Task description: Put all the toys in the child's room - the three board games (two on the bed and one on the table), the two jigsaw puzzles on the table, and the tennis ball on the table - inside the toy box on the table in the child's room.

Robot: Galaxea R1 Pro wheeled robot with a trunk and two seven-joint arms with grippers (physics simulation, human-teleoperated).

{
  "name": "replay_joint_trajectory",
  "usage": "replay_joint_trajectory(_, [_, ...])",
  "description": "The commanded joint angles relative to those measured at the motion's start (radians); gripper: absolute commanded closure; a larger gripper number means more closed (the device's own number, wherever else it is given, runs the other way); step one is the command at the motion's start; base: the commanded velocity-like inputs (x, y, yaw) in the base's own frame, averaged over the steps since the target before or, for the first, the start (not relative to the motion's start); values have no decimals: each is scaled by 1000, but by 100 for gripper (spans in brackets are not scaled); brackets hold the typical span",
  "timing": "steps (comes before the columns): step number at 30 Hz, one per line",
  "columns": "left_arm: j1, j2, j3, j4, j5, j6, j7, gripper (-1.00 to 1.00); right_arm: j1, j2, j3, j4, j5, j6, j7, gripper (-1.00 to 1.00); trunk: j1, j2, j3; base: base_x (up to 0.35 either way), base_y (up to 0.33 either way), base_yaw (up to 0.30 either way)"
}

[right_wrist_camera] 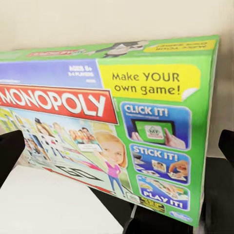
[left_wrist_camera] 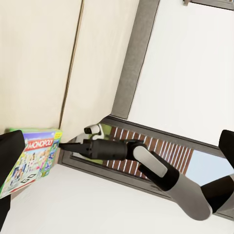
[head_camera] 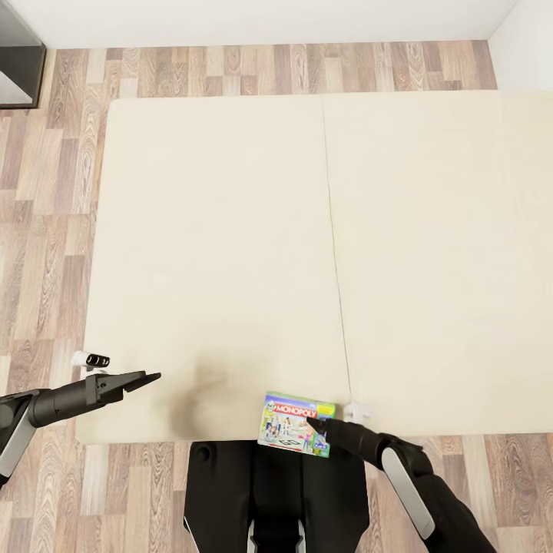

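A flat green-edged Monopoly game carton with a red title banner lies face up. It rests at the near edge of the wide cream-beige bed, overhanging slightly.

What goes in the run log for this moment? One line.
right tool: at green Monopoly board game carton | carton: near edge of cream-beige bed | left tool: free

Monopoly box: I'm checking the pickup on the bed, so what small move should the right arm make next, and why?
Probably ease the right end effector a little further onto the Monopoly box and close on its edge. The box lies at the bed's near edge, overhanging it, with the fingertips at its right side. The right wrist view shows the fingers either side of it, seemingly not yet clamped.
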Motion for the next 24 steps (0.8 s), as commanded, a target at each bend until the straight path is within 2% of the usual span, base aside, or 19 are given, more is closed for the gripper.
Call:
replay_joint_trajectory(1, [0,0,0,0,0,11,-4,-100,-1,0,1,1,-2,4,0,-100,1,-2,-1,0,0,0])
replay_joint_trajectory(8, [0,0,0,0,0,11,-5,-100,-7,6,1,4,-4,-1,0,-100,1,-2,-1,0,0,0])
replay_joint_trajectory(15, [0,0,0,0,0,11,-5,-100,-20,38,1,4,-3,-2,1,-100,1,-2,-1,0,0,0])
replay_joint_trajectory(24, [0,0,0,0,0,11,-4,-100,-29,42,21,3,-3,-3,0,-100,1,-2,-1,0,0,0])
